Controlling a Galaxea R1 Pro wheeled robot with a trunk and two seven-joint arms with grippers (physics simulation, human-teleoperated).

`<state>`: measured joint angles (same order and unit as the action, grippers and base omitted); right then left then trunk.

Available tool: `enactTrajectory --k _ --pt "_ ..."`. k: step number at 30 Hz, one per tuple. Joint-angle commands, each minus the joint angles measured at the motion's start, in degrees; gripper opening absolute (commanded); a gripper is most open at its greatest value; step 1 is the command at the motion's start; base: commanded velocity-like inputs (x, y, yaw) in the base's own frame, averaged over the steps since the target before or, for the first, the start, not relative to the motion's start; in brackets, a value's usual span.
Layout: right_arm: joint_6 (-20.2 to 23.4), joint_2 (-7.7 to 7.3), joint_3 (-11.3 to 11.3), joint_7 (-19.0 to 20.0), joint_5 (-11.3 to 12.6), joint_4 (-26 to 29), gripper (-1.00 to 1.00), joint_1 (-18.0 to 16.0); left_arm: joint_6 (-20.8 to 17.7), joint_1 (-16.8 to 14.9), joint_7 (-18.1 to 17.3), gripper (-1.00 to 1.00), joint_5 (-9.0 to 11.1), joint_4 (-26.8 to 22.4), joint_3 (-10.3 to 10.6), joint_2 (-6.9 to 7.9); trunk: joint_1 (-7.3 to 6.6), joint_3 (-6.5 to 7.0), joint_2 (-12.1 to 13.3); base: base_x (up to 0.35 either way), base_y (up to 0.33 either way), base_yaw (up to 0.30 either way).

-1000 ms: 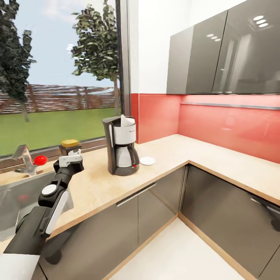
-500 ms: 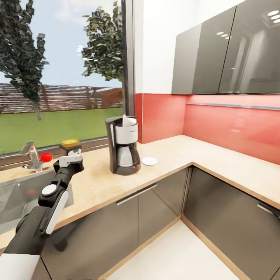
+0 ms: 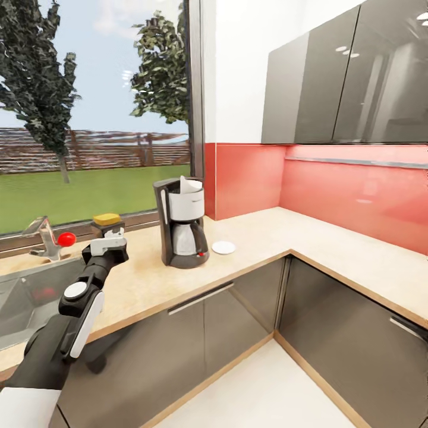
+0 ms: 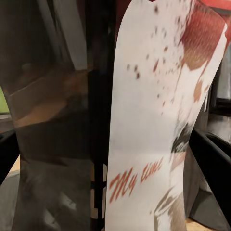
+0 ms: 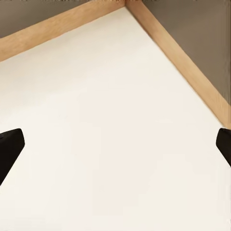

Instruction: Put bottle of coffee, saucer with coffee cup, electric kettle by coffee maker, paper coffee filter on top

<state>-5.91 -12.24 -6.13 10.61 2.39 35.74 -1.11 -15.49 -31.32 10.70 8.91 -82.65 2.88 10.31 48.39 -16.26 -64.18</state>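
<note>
Left wrist view, at close range: the bottle of coffee (image 4: 159,120) stands upright between the dark fingers (image 4: 211,159) of the left gripper (image 4: 108,154), which is closed on its sides; the white label, spattered with red-brown coffee marks, carries the red script "My time". The container's long axis runs vertically, its label face turned toward the wrist camera.

Head view: the same bottle (image 3: 108,223), its mustard-yellow top uppermost, is held above the kitchen countertop (image 3: 249,238) by the left gripper (image 3: 107,239), at the end of a black and white arm reaching up from the lower left. It sits between the steel sink (image 3: 24,297) with its tap (image 3: 41,238) and red knob (image 3: 66,239) on one side, and the coffee maker (image 3: 181,223) on the other, near the machine but apart from it.

The coffee maker stands upright on the worktop before the window (image 3: 95,119), carafe and red switch facing the room. A paper coffee filter (image 3: 191,185) rests in the top of its housing, a pointed edge rising. The saucer (image 3: 224,247) lies flat on the counter just beside the machine, on the side toward the red backsplash (image 3: 333,190). Glossy dark grey cabinets (image 3: 333,77) hang above.

Right wrist view: the right gripper (image 5: 115,149) hangs over pale floor (image 5: 106,125), its two black fingertips (image 5: 9,147) spread wide with nothing between them, beside a wooden plinth (image 5: 183,62).
</note>
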Motion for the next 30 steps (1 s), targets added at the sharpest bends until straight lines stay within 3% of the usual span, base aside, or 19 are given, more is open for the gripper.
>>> enactTrajectory --k 1,30 --pt "-0.2 0.02 -0.2 0.5 0.3 -0.1 1.0 0.0 -0.2 -0.1 0.6 -1.0 0.6 -0.1 0.2 0.07 0.01 -0.07 0.0 0.096 -0.225 0.005" --pt "-0.2 0.02 -0.2 0.4 0.2 -0.8 1.0 0.0 -0.3 -0.1 0.6 -1.0 0.6 -0.1 0.2 0.07 0.01 -0.07 0.0 0.105 -0.089 0.157"
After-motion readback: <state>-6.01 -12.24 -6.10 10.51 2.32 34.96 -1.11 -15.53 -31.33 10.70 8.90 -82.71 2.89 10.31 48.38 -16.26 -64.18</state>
